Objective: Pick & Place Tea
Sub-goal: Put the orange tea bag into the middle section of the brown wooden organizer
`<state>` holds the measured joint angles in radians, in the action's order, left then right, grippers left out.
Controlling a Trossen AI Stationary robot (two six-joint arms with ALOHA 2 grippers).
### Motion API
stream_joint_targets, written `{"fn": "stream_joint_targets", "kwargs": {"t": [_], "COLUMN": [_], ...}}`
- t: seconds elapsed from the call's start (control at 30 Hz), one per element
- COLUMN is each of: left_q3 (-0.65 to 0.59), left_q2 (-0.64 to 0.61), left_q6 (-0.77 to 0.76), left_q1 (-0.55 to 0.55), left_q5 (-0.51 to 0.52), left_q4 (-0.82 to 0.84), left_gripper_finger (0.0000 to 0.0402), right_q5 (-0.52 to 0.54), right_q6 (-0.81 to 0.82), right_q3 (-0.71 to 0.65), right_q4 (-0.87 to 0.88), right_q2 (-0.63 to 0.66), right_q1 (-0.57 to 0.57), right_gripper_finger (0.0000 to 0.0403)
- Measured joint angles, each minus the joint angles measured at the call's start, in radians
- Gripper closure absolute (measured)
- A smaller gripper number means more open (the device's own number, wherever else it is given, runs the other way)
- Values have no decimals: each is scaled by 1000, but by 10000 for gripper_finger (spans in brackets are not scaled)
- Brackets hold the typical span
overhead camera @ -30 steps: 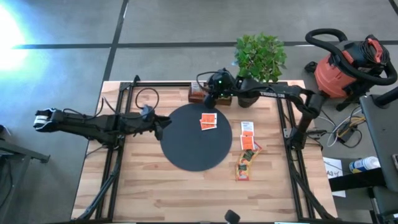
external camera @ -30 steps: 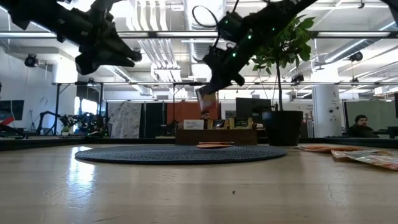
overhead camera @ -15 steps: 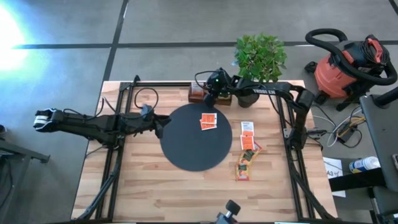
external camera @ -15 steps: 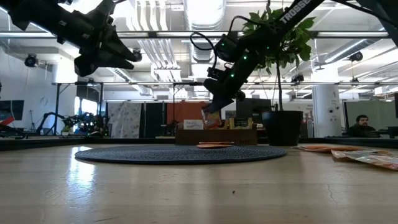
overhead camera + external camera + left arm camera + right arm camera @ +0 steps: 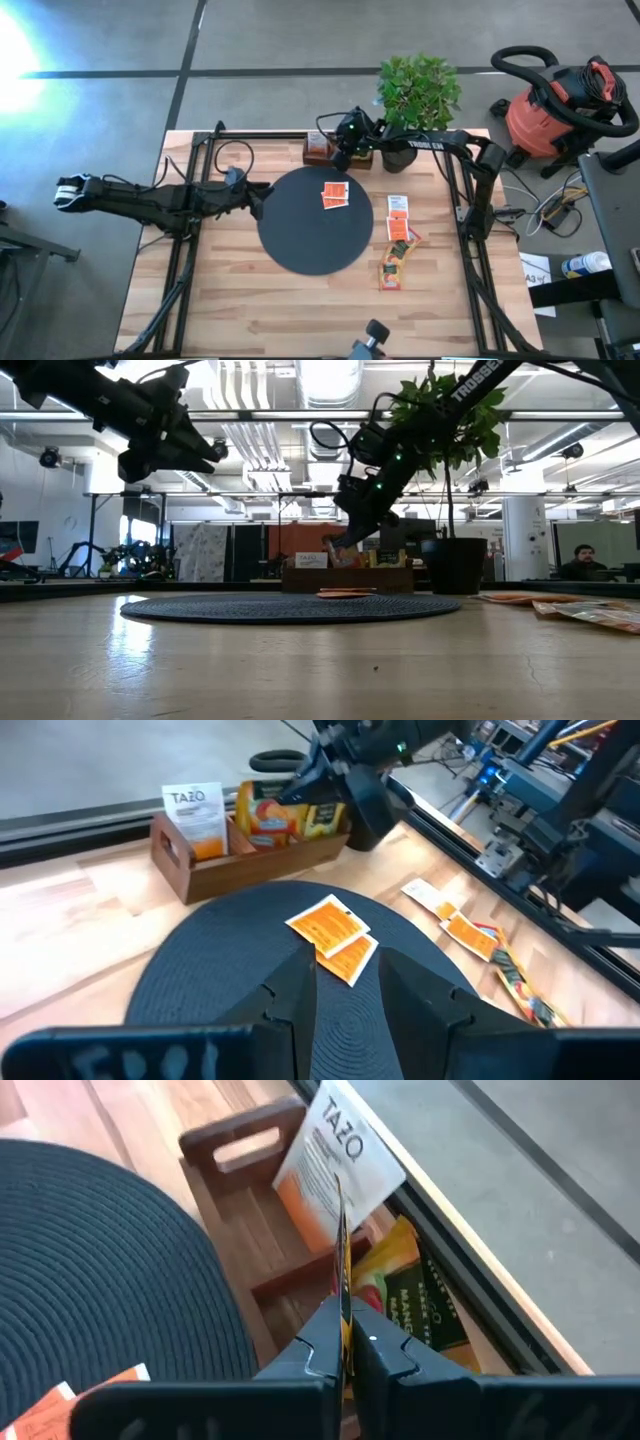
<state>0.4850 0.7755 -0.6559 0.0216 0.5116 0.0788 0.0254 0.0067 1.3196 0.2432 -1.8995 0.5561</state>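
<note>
Right now my right end effector (image 5: 342, 1342) is pinched shut on a thin orange-edged tea sachet (image 5: 341, 1250), held edge-on above the wooden compartment box (image 5: 262, 1245) at the tabletop's far side. Holding it vertical suits the narrow slots, I judge; it hangs over the middle compartment, beside the white-and-orange sachet (image 5: 197, 816) printed "TAZO" that stands upright in the end slot. Smaller print under that name is unreadable. A yellow-green packet (image 5: 415, 1302) fills the next slot; its writing I cannot make out.

Two orange sachets (image 5: 334, 195) lie flat and overlapping on the black mat (image 5: 300, 245). More sachets (image 5: 398, 235) sit in a loose line on bare wood off the mat's edge, near the right arm.

My left end effector (image 5: 340, 982) waits raised over the mat's opposite edge, fingers parted, empty. The right arm's link reads "TROSSEN".
</note>
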Motion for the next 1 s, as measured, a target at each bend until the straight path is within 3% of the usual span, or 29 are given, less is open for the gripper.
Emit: {"fn": "stream_joint_targets", "kwargs": {"t": [0.23, 0.5, 0.87, 1.0], "left_q3": [0, 0, 0, 0], "left_q2": [0, 0, 3, 3], "left_q6": [-7, -19, -64, -64], "left_q1": [0, 0, 0, 0], "left_q5": [11, 11, 11, 11], "left_q4": [0, 1, 11, 13], "left_gripper_finger": [296, 296, 296, 296], "right_q5": [-14, -112, -43, -40], "right_q6": [-2, -6, -24, -57], "right_q3": [-11, -7, 3, 13], "right_q4": [-1, -32, -34, 44], "right_q2": [0, -40, -57, -56], "right_q1": [21, 38, 44, 45], "right_gripper_finger": [394, 394, 392, 371]}}
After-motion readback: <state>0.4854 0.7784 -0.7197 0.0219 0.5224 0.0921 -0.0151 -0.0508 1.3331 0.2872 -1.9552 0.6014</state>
